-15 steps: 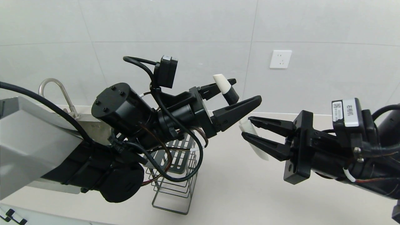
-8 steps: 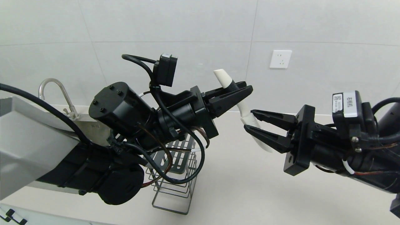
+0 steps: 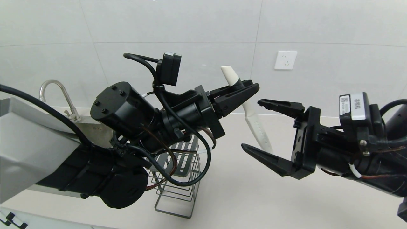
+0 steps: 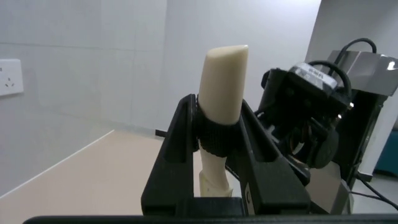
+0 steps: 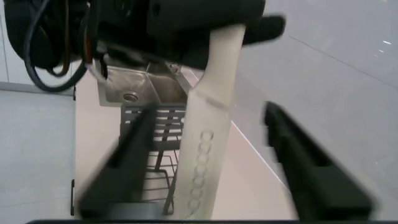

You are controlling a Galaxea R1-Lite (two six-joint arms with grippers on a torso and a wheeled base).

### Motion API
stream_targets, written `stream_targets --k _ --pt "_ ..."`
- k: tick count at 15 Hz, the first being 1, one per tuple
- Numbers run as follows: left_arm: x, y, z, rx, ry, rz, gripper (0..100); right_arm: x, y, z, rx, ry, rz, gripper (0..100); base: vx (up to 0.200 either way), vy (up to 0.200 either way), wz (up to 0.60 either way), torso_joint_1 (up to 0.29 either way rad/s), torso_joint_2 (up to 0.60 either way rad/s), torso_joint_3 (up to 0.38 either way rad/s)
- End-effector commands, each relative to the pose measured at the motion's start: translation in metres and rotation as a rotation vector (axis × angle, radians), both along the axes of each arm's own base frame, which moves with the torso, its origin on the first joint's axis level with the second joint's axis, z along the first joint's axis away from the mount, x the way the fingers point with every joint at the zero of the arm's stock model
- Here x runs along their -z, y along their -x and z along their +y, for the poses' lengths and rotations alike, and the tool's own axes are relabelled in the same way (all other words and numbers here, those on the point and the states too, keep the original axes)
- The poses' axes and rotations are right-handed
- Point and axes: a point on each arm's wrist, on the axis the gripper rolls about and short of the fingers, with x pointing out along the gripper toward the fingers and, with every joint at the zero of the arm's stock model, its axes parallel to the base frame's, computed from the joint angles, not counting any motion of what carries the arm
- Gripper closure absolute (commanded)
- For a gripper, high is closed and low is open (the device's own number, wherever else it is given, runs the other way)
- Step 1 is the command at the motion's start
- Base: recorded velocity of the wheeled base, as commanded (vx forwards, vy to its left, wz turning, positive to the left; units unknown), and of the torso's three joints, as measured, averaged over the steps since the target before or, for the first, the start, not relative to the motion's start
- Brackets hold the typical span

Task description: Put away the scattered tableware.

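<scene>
A white knife (image 3: 258, 128) with a white handle and a black grip band hangs in the air above the counter, blade pointing down. My left gripper (image 3: 252, 89) is shut on its black grip band; in the left wrist view the handle (image 4: 224, 74) sticks up between the closed fingers (image 4: 180, 130). My right gripper (image 3: 251, 124) is open, one finger above and one below the blade, apart from it. In the right wrist view the blade (image 5: 208, 155), with its row of round dimples, runs between the spread fingers (image 5: 127, 162).
A wire rack (image 3: 178, 187) stands on the beige counter (image 3: 241, 197) below the left arm, also seen as a rack (image 5: 158, 134) beside a steel sink (image 5: 134, 93). A faucet (image 3: 57, 87) curves up at the left. A wall socket (image 3: 285, 60) is on the tiled wall.
The left gripper closed on the knife's grip band. The right gripper, which was shut on the blade, has opened wide and let the blade go.
</scene>
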Motion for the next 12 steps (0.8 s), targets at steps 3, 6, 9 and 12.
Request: stream_targets --k 3,6,9,12 --pt "-0.006 0.002 0.003 -0.025 0.021 -0.006 100 0.009 0.023 -0.030 0.054 0.022 0.030 0 0.000 0.000 0.00 0.000 0.00 0.000" --pt "-0.012 0.004 0.012 -0.047 0.033 -0.020 100 0.006 0.048 -0.065 0.147 0.003 -0.011 0 0.000 0.000 0.00 0.000 0.00 0.000" --pt "-0.019 0.012 0.027 -0.083 0.008 0.014 100 0.005 0.085 -0.101 0.266 -0.033 -0.086 0 0.000 0.000 0.00 0.000 0.00 0.000" --pt "-0.017 0.020 0.035 -0.142 -0.036 0.007 100 -0.005 0.120 -0.121 0.351 -0.100 -0.233 0 0.000 0.000 0.00 0.000 0.00 0.000"
